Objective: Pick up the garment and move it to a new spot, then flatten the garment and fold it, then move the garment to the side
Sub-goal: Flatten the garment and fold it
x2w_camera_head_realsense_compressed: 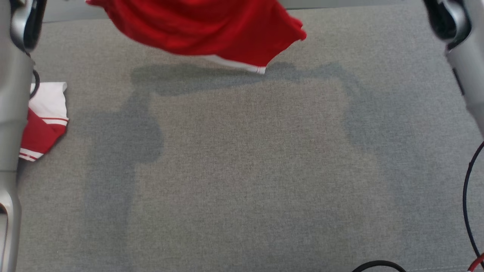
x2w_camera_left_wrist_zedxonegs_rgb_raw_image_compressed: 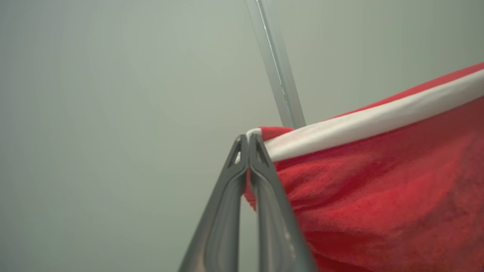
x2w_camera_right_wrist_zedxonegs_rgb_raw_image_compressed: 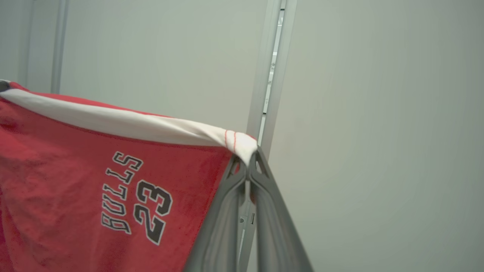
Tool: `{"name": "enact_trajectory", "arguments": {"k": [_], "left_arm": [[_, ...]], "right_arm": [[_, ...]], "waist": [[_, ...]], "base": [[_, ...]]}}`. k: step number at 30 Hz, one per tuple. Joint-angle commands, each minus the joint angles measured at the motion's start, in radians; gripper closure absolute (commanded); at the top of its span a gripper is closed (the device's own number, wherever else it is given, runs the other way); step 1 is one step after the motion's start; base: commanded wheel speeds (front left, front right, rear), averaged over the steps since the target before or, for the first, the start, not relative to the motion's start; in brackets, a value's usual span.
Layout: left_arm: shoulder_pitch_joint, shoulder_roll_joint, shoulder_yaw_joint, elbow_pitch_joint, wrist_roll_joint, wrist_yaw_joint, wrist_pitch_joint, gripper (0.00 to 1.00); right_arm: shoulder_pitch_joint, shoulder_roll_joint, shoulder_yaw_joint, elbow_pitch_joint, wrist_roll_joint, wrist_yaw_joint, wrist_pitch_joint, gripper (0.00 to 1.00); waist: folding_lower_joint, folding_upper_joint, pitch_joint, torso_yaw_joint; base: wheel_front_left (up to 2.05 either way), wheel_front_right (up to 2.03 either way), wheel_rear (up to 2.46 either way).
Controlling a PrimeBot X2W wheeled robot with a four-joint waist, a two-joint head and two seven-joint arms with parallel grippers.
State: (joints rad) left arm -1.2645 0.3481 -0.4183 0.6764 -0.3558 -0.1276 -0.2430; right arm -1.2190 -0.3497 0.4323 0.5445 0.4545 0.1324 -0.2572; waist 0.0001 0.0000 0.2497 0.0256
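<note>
Left wrist view, soft red garment (x2w_camera_left_wrist_zedxonegs_rgb_raw_image_compressed: pixel 378 207), tapered left pincer (x2w_camera_left_wrist_zedxonegs_rgb_raw_image_compressed: pixel 248 139) clamped

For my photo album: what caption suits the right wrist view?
The right gripper, fingers shut, pinches the white trim of a red jersey printed BULLS 23, before a pale wall.

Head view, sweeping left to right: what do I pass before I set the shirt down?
Left forearm → red-and-white cloth flap, likely a sleeve → garment, hanging across the top → right forearm.
</note>
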Motion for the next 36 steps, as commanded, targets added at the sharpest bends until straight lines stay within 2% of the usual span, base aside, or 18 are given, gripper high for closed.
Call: {"name": "enact_trajectory", "arguments": {"k": [1, 5, 7, 10, 12, 16, 22, 26, 32, 36], "left_arm": [[-0.034, 0.005, 0.007, 0.006, 0.013, 0.012, -0.006, 1.00], [-0.132, -0.025, -0.010, 0.034, 0.071, 0.036, -0.021, 1.00], [-0.157, -0.036, -0.007, -0.014, 0.103, 0.046, -0.021, 1.00], [-0.129, -0.044, 0.033, -0.094, 0.128, 0.063, -0.020, 1.00], [-0.065, -0.050, 0.029, -0.120, 0.150, 0.052, -0.020, 1.00], [0.075, -0.082, 0.078, -0.146, 0.134, 0.046, -0.021, 1.00], [0.436, -0.176, 0.091, -0.107, 0.129, 0.017, -0.021, 1.00], [0.654, -0.240, 0.159, -0.110, 0.103, 0.008, -0.021, 1.00], [0.884, -0.270, 0.196, -0.121, 0.122, 0.001, -0.021, 1.00], [0.973, -0.280, 0.212, -0.122, 0.131, -0.001, -0.021, 1.00]], "right_arm": [[-0.030, -0.009, -0.019, 0.015, -0.014, -0.003, -0.007, 1.00], [-0.170, -0.020, -0.109, 0.061, -0.134, -0.004, -0.008, 1.00], [-0.187, -0.021, -0.159, 0.049, -0.192, -0.004, -0.008, 1.00], [-0.184, -0.013, -0.234, 0.028, -0.240, -0.004, -0.008, 1.00], [-0.139, -0.009, -0.240, 0.023, -0.255, -0.004, -0.008, 1.00], [-0.005, -0.012, -0.201, -0.012, -0.233, -0.004, -0.008, 1.00], [0.362, -0.015, -0.146, -0.088, -0.132, -0.003, -0.008, 1.00], [0.601, -0.027, -0.102, -0.130, -0.052, -0.003, -0.008, 1.00], [0.878, -0.002, -0.082, -0.135, 0.007, -0.003, -0.008, 1.00], [0.981, 0.010, -0.074, -0.123, 0.012, -0.003, -0.008, 1.00]], "waist": [[-0.0001, 0.0000, 0.122, -0.013], [-0.0001, 0.0000, 0.170, -0.013], [-0.0001, 0.0000, 0.184, -0.011], [-0.0001, 0.0000, 0.203, -0.012], [-0.0001, 0.0000, 0.215, -0.014], [-0.0001, 0.0000, 0.229, -0.020], [-0.0001, 0.0000, 0.187, -0.014], [-0.0001, 0.0000, 0.118, -0.010], [-0.0001, 0.0000, -0.013, -0.009], [-0.0001, 0.0000, -0.080, -0.009]], "base": [[0.00, 0.00, 0.00], [0.00, 0.00, 0.00], [0.00, 0.00, 0.00], [0.00, 0.00, 0.00], [0.00, 0.00, 0.00], [0.00, 0.00, 0.00], [0.00, 0.00, 0.00], [0.00, 0.00, 0.00], [0.00, 0.00, 0.00], [0.00, 0.00, 0.00]]}}
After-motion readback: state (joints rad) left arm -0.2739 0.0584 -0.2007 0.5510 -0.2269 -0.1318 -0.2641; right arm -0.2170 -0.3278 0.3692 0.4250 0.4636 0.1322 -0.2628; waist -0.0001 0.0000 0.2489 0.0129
